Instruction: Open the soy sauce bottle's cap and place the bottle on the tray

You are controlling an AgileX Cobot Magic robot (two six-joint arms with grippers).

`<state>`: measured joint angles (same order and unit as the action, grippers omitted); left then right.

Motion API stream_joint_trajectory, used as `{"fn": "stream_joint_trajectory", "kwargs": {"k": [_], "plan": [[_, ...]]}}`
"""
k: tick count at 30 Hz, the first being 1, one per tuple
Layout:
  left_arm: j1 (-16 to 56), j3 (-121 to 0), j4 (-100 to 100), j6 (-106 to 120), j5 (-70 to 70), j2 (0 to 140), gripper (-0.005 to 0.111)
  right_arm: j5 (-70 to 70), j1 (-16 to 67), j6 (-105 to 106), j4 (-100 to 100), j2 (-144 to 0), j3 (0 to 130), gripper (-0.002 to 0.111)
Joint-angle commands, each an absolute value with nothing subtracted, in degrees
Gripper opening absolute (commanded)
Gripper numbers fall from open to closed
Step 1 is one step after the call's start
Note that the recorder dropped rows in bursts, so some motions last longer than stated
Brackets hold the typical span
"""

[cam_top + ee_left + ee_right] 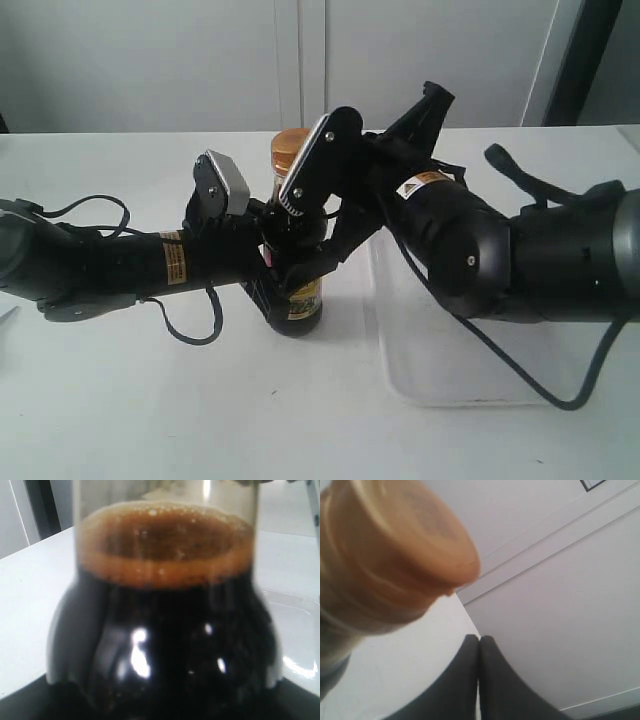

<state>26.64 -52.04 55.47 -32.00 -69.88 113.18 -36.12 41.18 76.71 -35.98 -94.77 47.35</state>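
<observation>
The soy sauce bottle (301, 303) stands upright left of the tray (440, 385). My left gripper (272, 262) is shut on its body. In the left wrist view the dark liquid and foam ring of the soy sauce bottle (165, 630) fill the picture and hide the fingers. The copper-orange cap (290, 142) sits on the neck. My right arm's wrist presses in close beside it. In the right wrist view my right gripper (480, 639) is shut with nothing between its fingers. The cap (395, 555) lies off to one side of the fingers, not between them.
The white table (150, 400) carries both arms, with loose black cables near each. Behind it is a pale wall (150, 60). A corner of the tray (295, 625) shows past the bottle in the left wrist view. A small object lies at the table's left edge (5, 316).
</observation>
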Motion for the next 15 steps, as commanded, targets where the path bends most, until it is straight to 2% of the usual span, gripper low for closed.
{"fn": "stream_joint_trajectory", "kwargs": {"k": [1, 15], "plan": [[26.99, -52.14, 56.73, -32.08, -69.96, 113.39, 0.000, -36.86, 42.13, 77.60, -36.16, -94.86, 47.73, 0.000], [26.99, -52.14, 56.73, -32.29, -69.96, 113.39, 0.000, -36.28, 45.10, 77.60, -36.45, -94.86, 50.24, 0.000]]}}
